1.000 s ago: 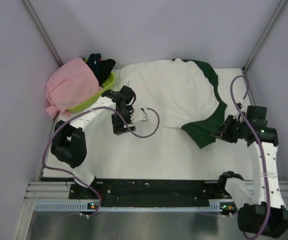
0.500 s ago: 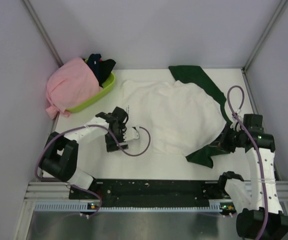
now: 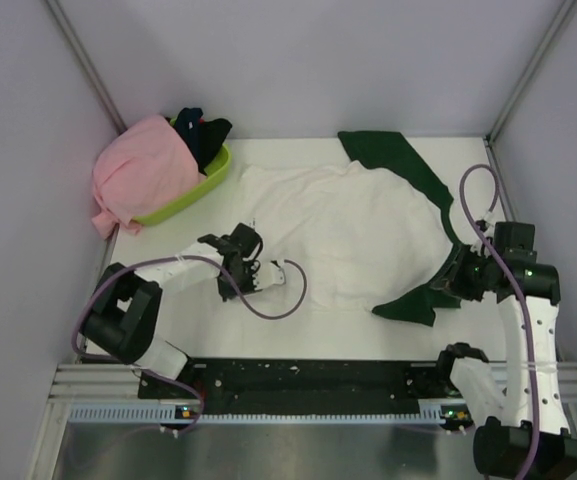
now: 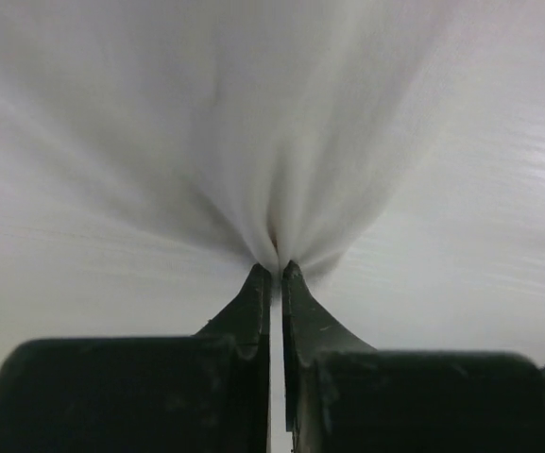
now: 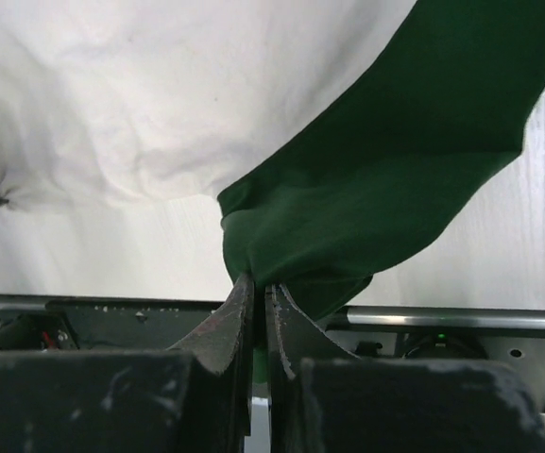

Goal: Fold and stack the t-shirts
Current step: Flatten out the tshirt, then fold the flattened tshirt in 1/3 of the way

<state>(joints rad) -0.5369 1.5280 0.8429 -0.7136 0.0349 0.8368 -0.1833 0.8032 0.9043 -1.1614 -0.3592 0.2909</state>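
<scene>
White t-shirt (image 3: pixel 348 230) sprawls across the middle of the top view. Left gripper (image 4: pixel 277 271) is pinched tight on its white edge, right gripper (image 5: pixel 258 283) on the green sleeve (image 5: pixel 395 170), likely so both corners get dragged flat for folding

White shirt (image 4: pixel 253 123) blurred at left wrist, dark shirts (image 3: pixel 202 129) partly behind pink shirt (image 3: pixel 140 168)
</scene>
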